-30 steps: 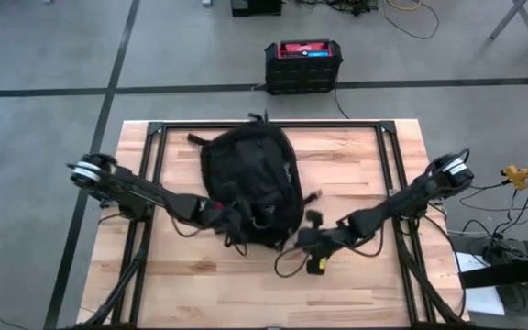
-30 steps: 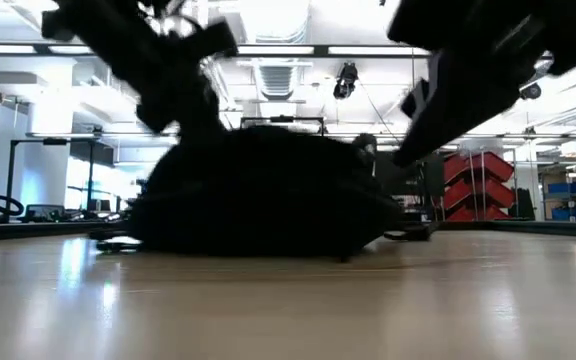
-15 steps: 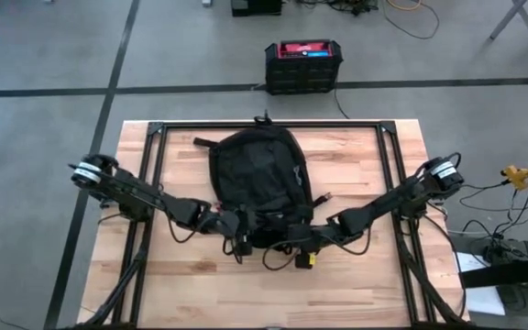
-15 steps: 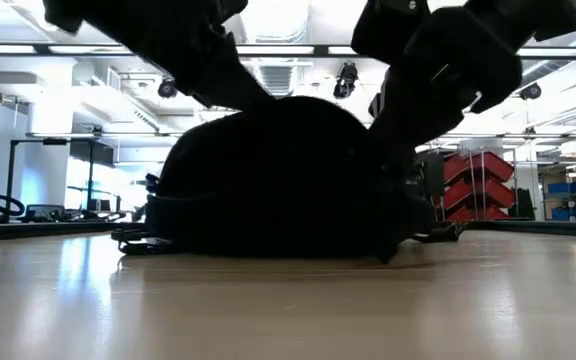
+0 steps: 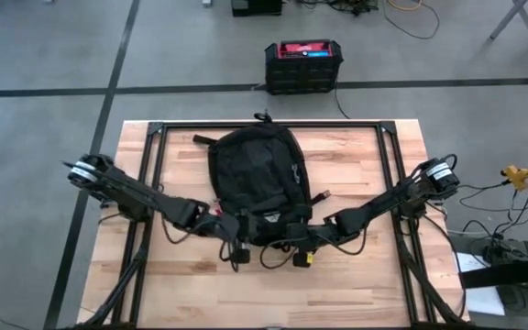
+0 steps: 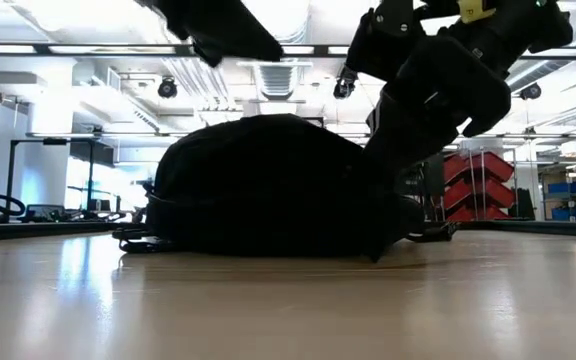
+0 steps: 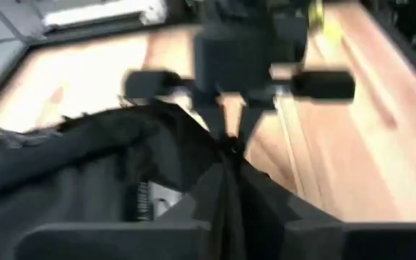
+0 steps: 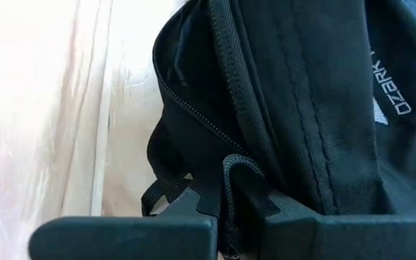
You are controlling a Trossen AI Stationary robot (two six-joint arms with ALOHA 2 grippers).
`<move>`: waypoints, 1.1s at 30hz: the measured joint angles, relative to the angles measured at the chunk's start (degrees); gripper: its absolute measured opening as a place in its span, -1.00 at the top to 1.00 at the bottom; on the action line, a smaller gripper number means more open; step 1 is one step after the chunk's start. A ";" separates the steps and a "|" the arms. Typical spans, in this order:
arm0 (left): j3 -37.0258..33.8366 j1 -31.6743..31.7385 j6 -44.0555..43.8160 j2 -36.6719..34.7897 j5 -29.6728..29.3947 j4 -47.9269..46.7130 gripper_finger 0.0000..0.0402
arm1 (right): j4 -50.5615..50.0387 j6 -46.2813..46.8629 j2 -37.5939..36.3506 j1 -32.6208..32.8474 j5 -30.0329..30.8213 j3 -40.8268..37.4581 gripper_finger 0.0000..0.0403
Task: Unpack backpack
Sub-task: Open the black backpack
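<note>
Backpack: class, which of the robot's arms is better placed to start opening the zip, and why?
Probably the right. Its pincer is shut on the webbing beside the backpack's partly open zip. The left pincer is empty above that near edge, so it could hold the bag steady.

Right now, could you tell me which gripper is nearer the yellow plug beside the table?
Right. The right gripper holds the backpack on the side toward the yellow plug; the left gripper is farther off.
</note>
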 joint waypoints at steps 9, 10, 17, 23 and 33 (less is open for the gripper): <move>2.82 0.15 5.50 10.71 -3.94 1.91 0.05 | -3.44 -0.57 -1.90 -0.02 0.20 0.00 1.00; 3.49 0.19 5.50 11.43 -5.42 1.85 -0.02 | -3.41 -0.56 -1.90 -0.02 0.28 0.00 1.00; 7.06 0.28 6.80 13.51 -12.42 1.71 -0.36 | -3.43 -0.58 -1.95 -0.17 0.23 0.02 1.00; 7.29 1.20 7.18 15.77 -18.03 -0.21 -0.25 | -3.46 -0.58 -1.95 -0.15 0.08 0.26 1.00; 7.93 1.49 5.38 18.98 -18.53 -2.53 0.93 | -6.46 -0.28 -3.10 0.00 0.08 0.28 1.00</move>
